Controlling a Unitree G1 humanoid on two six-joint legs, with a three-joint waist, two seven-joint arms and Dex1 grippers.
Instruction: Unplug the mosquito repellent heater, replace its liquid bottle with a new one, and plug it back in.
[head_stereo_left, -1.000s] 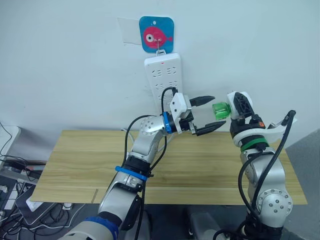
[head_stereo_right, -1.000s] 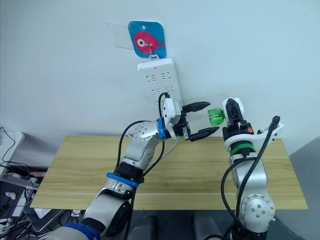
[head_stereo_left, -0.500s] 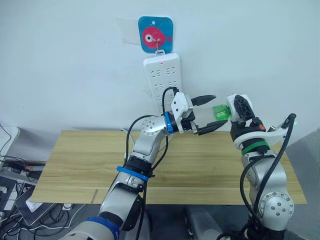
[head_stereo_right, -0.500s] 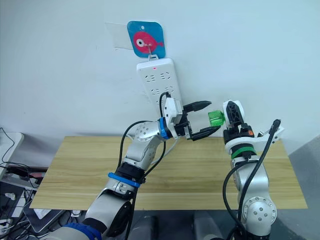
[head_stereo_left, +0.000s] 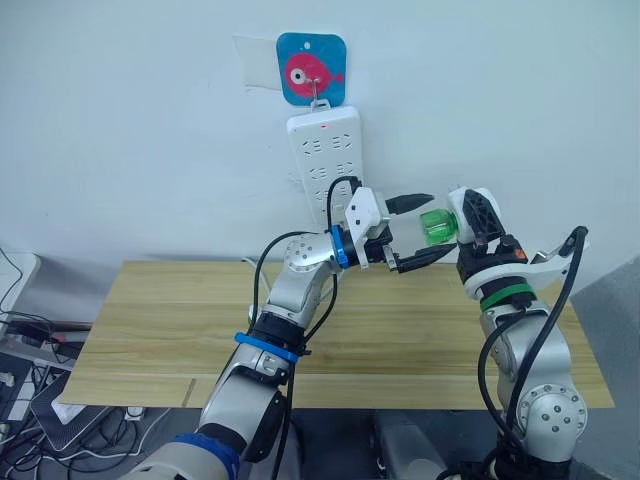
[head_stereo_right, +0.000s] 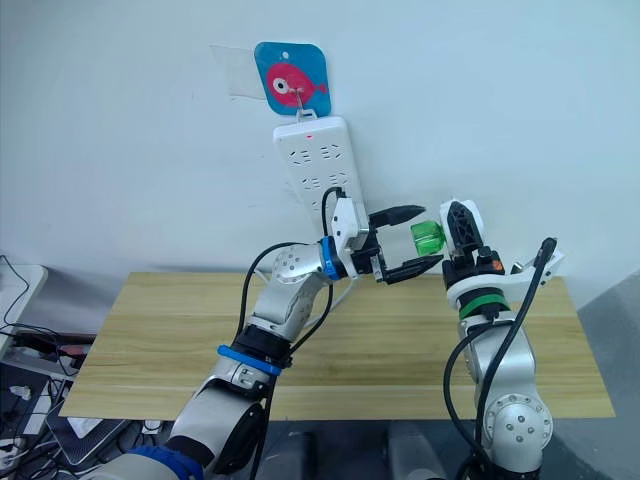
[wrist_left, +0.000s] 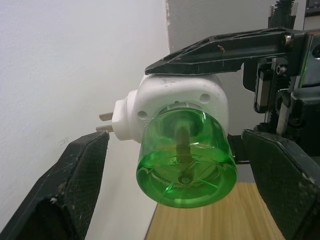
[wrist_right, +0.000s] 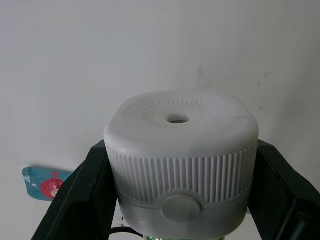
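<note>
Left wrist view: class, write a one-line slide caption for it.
Right tool holds the unplugged white heater, green bottle attached, between the open left tool's fingers.

No legible text, brand or number appears. The blue wall sign, at 12 o'clock above the power strip, carries only a pink fish pictogram.

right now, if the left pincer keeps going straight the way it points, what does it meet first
Most likely the green translucent liquid bottle screwed into the small white plug-in heater held in the right pincer; the open left pincer already flanks it, though depth is unclear.
</note>
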